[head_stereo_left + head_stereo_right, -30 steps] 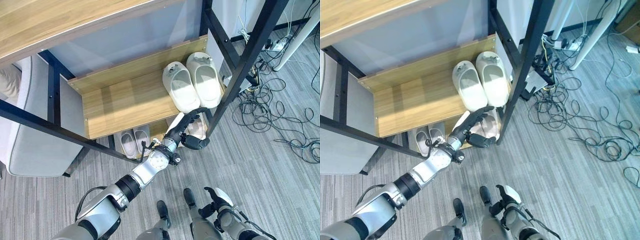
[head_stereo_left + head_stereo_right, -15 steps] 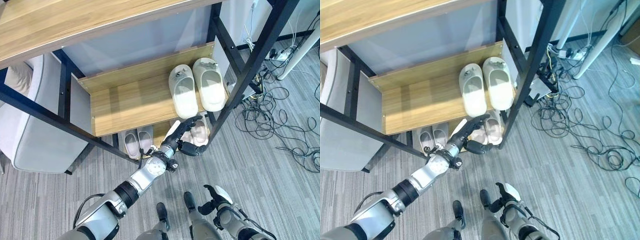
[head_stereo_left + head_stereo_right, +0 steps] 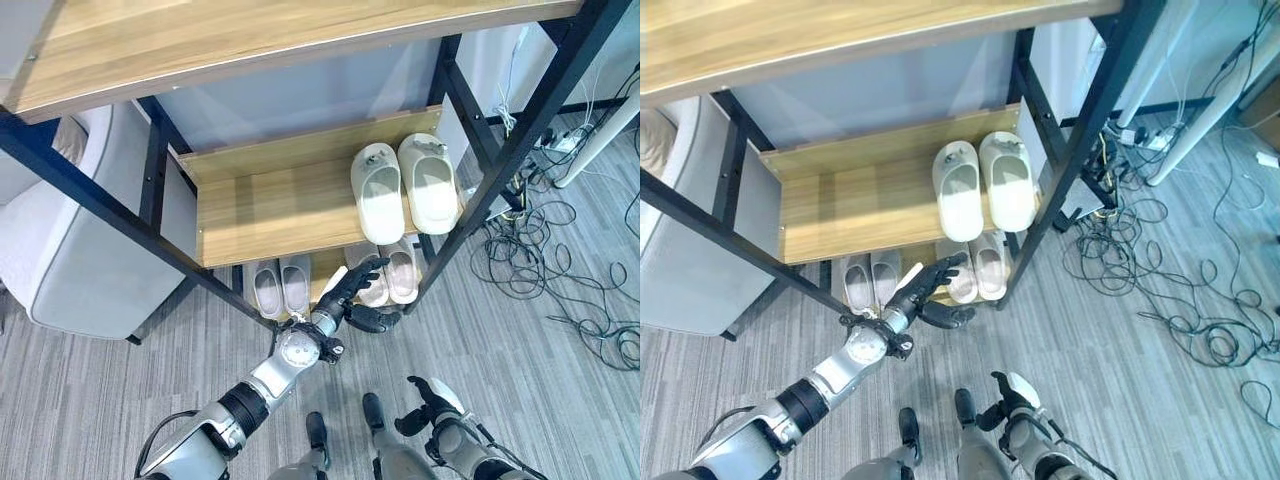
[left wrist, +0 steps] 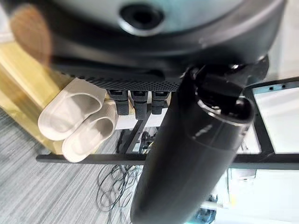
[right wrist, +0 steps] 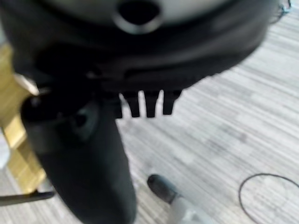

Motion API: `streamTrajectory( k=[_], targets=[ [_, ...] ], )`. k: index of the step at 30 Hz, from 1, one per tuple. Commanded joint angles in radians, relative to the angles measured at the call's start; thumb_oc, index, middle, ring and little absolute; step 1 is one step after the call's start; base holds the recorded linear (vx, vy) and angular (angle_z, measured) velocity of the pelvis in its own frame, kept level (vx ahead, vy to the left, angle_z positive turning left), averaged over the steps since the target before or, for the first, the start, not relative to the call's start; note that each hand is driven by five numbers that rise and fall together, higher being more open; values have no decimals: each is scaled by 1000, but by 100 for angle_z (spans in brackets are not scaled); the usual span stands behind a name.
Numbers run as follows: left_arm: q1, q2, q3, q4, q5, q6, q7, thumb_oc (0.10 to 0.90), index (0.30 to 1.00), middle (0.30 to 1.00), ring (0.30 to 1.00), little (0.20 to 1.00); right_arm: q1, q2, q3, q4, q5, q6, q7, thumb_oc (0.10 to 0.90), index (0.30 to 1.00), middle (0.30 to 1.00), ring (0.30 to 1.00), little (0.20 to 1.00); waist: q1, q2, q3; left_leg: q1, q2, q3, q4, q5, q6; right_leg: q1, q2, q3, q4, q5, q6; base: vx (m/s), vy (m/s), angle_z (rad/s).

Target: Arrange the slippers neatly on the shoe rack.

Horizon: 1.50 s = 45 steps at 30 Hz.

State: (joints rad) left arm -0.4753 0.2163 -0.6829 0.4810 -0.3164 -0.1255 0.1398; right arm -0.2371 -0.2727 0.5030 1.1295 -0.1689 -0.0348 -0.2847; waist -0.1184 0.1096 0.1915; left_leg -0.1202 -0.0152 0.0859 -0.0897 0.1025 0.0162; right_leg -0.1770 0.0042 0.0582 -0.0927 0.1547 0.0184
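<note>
The shoe rack [image 3: 300, 200] is made of black metal bars and flat boards of light wood with thin grain lines. On its middle board a pair of cream slippers [image 3: 405, 187] is sitting side by side at the right end, toes pointing to the back. They look smooth and puffy, with round closed toes. The rest of that board is bare wood.

On the bottom board, two more pairs are lying. A small pair of grey slippers [image 3: 280, 286] is sitting close together on the left. A pair of pale pink slippers [image 3: 392, 276] is sitting on the right, just beside the black post.

The left hand [image 3: 352, 292] is reaching out in front of the bottom board, near the pale pink slippers. Its fingers are straight and spread, and it is holding nothing. The right hand [image 3: 424, 404] is hanging low over the striped grey carpet floor [image 3: 560, 400], with its fingers loose and nothing in it.

A soft grey seat [image 3: 70, 260] is standing to the left of the rack.
</note>
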Motion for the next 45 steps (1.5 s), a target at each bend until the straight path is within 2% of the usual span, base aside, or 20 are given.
streamTrajectory(
  k=[1, 7, 17, 23, 31, 45],
  targets=[
    [-35, -31, 69, -95, -22, -113, -1, 800, 900, 900, 900, 900, 23, 20, -7, 27, 24, -18, -3, 800, 900, 900, 900, 900, 37, -50, -86, -20, -27, -44, 2, -153, 5, -20, -55, -35, 21, -87, 35, 47, -12, 10],
    [14, -11, 134, -178, -95, -129, 2, 800, 900, 900, 900, 900, 40, 33, -14, 29, 19, -16, -1, 800, 900, 900, 900, 900, 48, -55, -104, -3, -26, -48, 2, -158, 4, -3, -53, -42, 19, -91, 33, 37, -14, 6],
    [-13, -52, 186, -85, -100, -139, 103, 800, 900, 900, 900, 900, 42, 46, -8, 26, 19, -17, -23, 800, 900, 900, 900, 900, 43, -62, -135, 0, -21, -52, 2, -160, 2, 5, -51, -47, 14, -95, 31, 32, -10, 2],
    [-86, -79, 180, 8, -105, -139, 153, 800, 900, 900, 900, 900, 47, 43, -1, 41, 24, -10, -32, 800, 900, 900, 900, 900, 32, -62, -144, -1, -20, -49, 2, -165, 0, 3, -49, -41, 12, -97, 34, 34, -2, -1],
    [-145, -103, 158, 71, -98, -134, 167, 800, 900, 900, 900, 900, 47, 32, 3, 56, 37, -5, -31, 800, 900, 900, 900, 900, 17, -52, -140, -5, -20, -36, 2, -173, 2, -10, -50, -24, 10, -96, 39, 19, 2, -4],
    [-190, -120, 144, 9, -103, -145, 164, 800, 900, 900, 900, 900, 58, 25, 3, 61, 34, -12, -27, 800, 900, 900, 900, 900, 5, -35, -146, 7, -23, -21, 2, -185, 7, -6, -49, -2, 7, -99, 40, 20, 5, -6]
  ],
)
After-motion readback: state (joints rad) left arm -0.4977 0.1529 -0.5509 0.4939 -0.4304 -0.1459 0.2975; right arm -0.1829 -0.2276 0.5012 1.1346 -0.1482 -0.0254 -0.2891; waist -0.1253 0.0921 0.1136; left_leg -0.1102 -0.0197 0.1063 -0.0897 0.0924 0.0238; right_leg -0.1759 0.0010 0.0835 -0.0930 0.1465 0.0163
